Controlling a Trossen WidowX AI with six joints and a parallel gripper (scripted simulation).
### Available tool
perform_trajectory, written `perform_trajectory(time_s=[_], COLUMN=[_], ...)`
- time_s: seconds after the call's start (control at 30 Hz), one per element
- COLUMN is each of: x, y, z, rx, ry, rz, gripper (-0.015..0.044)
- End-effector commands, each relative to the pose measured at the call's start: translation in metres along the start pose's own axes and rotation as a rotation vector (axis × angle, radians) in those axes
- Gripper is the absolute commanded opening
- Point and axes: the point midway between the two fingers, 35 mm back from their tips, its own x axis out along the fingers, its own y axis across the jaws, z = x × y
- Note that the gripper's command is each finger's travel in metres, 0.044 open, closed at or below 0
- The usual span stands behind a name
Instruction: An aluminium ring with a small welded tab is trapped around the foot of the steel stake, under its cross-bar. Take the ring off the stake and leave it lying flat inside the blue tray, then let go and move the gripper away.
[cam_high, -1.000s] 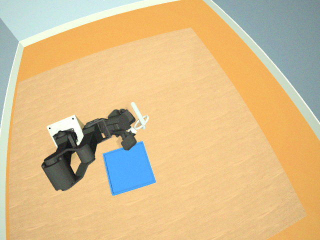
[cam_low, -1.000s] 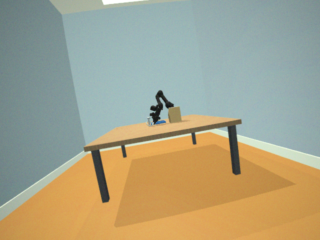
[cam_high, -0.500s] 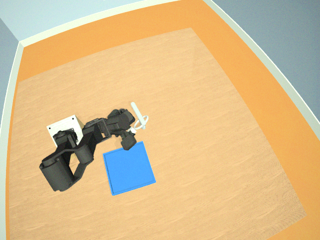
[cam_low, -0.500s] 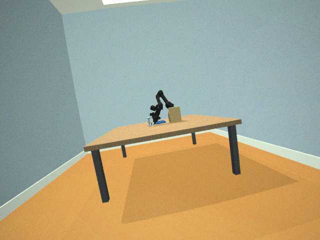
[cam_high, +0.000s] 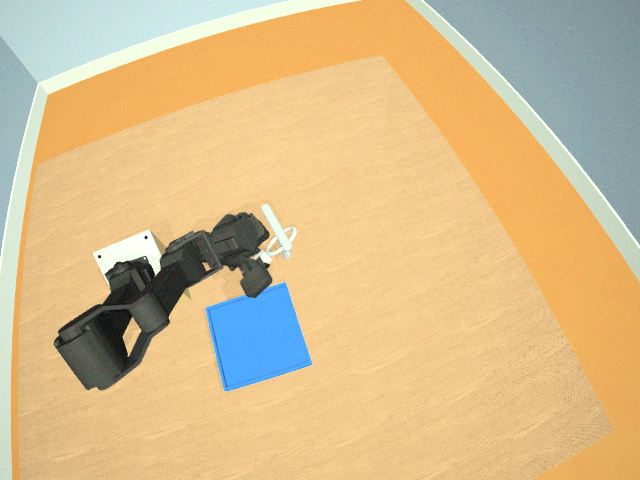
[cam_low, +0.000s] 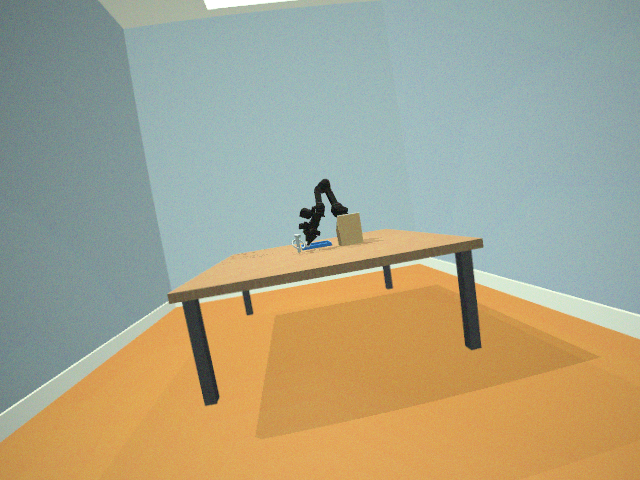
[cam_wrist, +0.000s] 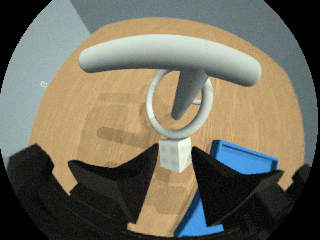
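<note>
The pale aluminium ring (cam_high: 295, 237) (cam_wrist: 176, 134) is still around the post of the pale steel stake (cam_high: 275, 225) (cam_wrist: 145, 52), below its cross-bar. In the exterior view the ring looks tilted up steeply; its exact height is hard to tell. My gripper (cam_wrist: 175, 150) is shut on the ring's white block-shaped tab (cam_high: 265, 256) (cam_wrist: 175, 157), with one finger on each side. The blue tray (cam_high: 258, 335) (cam_wrist: 240, 157) (cam_low: 320, 243) is flat on the table and empty, beside the stake.
The cross-bar overhangs the ring on both sides of the post. The arm's white base plate (cam_high: 126, 245) and a tan panel (cam_low: 349, 228) stand behind the gripper. The wooden table (cam_high: 392, 258) (cam_low: 258, 266) carries it all.
</note>
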Motion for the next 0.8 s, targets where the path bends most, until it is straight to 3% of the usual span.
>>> perform_trajectory(time_s=[0.0, 0.77], x=[-0.0006, -0.0011], y=[0.0002, 0.0012], z=[0.0036, 0.0132], rx=[0.008, 0.022], ry=[0.011, 0.150], rz=[0.004, 0.050], gripper=[0.0000, 0.0000])
